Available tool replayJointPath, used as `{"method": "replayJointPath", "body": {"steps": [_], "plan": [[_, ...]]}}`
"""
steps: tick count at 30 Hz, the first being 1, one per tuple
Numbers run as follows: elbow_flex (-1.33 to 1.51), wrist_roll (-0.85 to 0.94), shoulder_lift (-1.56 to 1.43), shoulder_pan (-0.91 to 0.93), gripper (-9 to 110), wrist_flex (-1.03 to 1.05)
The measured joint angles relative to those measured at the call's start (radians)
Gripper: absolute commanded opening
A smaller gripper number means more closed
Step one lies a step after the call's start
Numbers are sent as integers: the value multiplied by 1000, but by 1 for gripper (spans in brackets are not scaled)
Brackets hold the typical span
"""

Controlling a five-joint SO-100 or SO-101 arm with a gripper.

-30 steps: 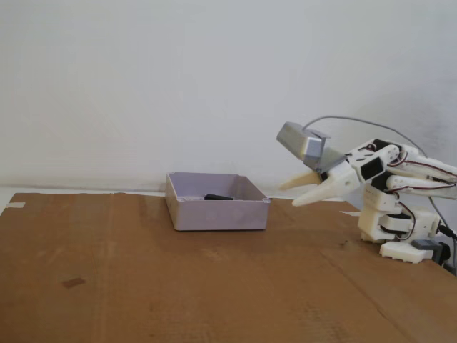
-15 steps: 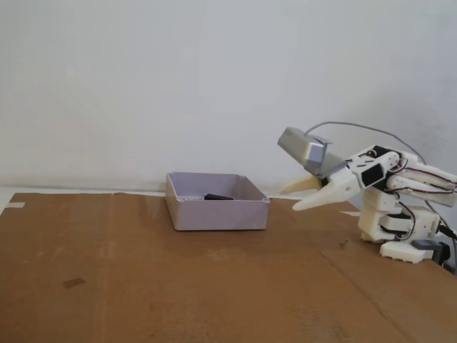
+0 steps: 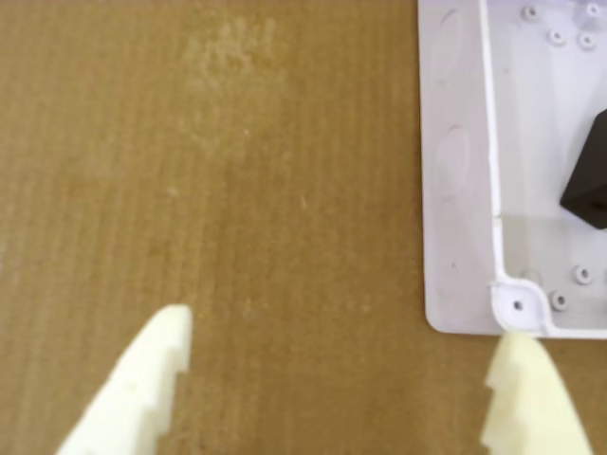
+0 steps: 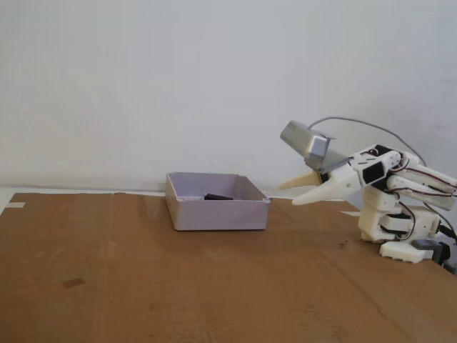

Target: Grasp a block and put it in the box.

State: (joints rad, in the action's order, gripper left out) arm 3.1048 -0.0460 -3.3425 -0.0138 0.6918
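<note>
The gripper (image 4: 294,193) stood open and empty, its two pale fingers spread well apart, clear of the cardboard sheet (image 4: 178,286) and just to the right of the box (image 4: 214,213) in the fixed view. The block (image 4: 218,196) lay inside the box, flat on its floor, showing as a dark sliver above the front wall.

Risks from this position, as judged:

1. Contact with the box. In the wrist view one fingertip (image 3: 526,398) sat directly below the near corner of the box (image 3: 455,190). Any forward or downward travel of the arm on that line could strike the corner tab, shift the light tray or tip it, and disturb the block.
2. Cable snag. The grey camera housing (image 4: 305,143) above the wrist trailed a cable (image 4: 371,127) back over the arm; a folding movement could catch it.
3. Needless re-grasp. The placement appeared complete, so closing again over the box would serve no purpose.

Relative position: in the wrist view the block (image 3: 590,180) appeared at the right edge, inside the box wall, ahead of and to the right of the fingers, well apart from them. Nothing lay between the fingers except bare cardboard.
</note>
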Motion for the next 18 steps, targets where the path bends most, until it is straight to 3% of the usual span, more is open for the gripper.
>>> {"method": "replayJointPath", "body": {"steps": [18], "plan": [[0, 0, 0, 0, 38, 232]]}}
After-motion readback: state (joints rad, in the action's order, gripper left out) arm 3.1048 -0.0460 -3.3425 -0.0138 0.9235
